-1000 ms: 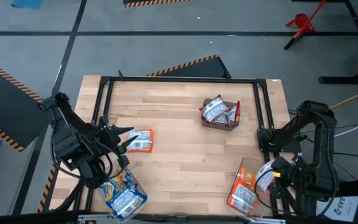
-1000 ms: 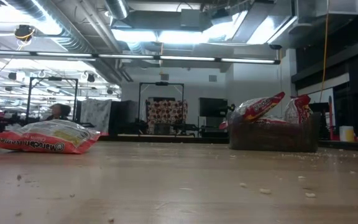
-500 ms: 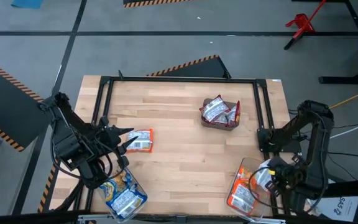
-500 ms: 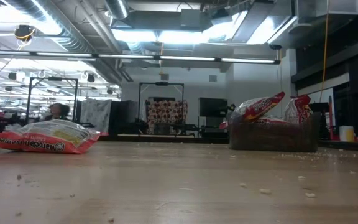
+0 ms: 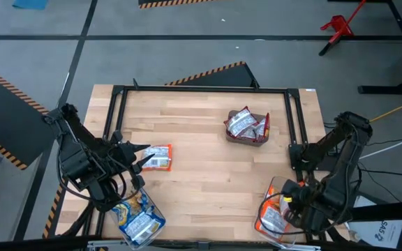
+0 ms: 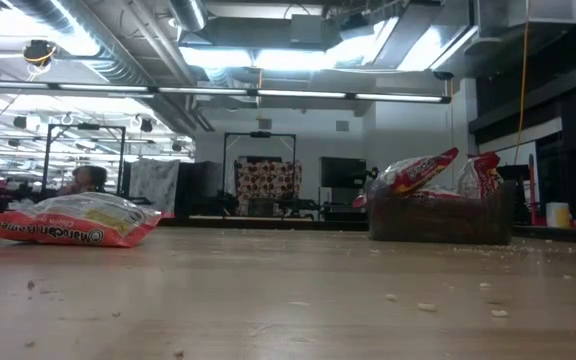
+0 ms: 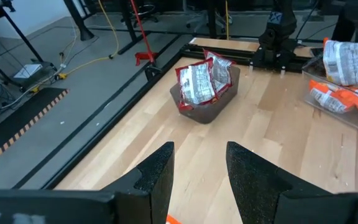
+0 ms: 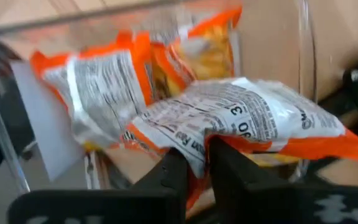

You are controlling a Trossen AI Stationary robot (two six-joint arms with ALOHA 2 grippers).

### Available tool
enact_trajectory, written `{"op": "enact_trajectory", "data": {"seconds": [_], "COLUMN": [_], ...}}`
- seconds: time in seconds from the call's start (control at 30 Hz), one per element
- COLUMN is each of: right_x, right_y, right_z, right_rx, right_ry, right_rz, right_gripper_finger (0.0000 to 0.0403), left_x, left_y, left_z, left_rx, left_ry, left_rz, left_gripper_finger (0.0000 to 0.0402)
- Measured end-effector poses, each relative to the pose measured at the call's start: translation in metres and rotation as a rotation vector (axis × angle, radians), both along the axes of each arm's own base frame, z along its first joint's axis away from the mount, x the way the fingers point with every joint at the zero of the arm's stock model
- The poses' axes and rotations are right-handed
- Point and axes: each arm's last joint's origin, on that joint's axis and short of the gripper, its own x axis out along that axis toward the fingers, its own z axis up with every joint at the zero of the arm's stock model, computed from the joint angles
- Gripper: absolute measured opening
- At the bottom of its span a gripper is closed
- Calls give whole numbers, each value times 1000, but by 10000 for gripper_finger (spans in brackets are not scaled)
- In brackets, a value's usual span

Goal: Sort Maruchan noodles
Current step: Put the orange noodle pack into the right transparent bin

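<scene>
From above, I see my right pincer [image 5: 287,202] down over the clear bin [image 5: 265,197] at the desk's [image 5: 208,174] near right corner, which holds orange-accented noodle packets [image 5: 272,216]. My left pincer [image 5: 144,157] waits at the left side, its tips just beside a lone orange packet [image 5: 159,157] lying flat on the wood. A second clear bin [image 5: 139,217] at the near left corner holds blue-and-yellow packets. A small brown box [image 5: 248,128] toward the far right holds red-accented packets standing on edge.

From desk height, the lone packet [image 6: 66,222] lies on the left, and I can read "Maruchan Ramen" upside down along its edge. The brown box [image 6: 438,214] sits on the right with red packets sticking up out of it. A person [image 6: 86,179] shows far back in the room.

Through the left wrist camera, the left pincer's fingers [image 7: 157,177] stand apart with nothing between them; beyond them are the brown box [image 7: 205,99] and the orange packets in the far bin [image 7: 344,99].

Through the right wrist camera, the right pincer [image 8: 194,168] has its fingers close together, pinching the edge of a white-and-orange packet [image 8: 247,127] held above the bin; its back panel carries fine black print, too blurred for me to read beyond a few digits.
</scene>
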Motion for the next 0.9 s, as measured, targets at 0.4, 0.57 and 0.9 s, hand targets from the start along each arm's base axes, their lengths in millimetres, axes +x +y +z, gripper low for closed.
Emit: {"op": "enact_trajectory", "data": {"seconds": [0.4, 0.57, 0.9], "right_x": [25, 25, 25], "right_y": [8, 13, 20], "right_z": [-24, -33, -34], "right_rx": [-73, -59, 80], "right_ry": [43, 119, 243], "right_rz": [101, 105, 131], "right_gripper_finger": [99, 101, 101], "left_x": [0, 0, 0], "left_y": [0, 0, 0], "left_z": [0, 0, 0], "left_rx": [-3, -2, 11], "left_ry": [4, 5, 13], "left_rz": [-1, -2, -8], "left_gripper_finger": [141, 141, 141]}}
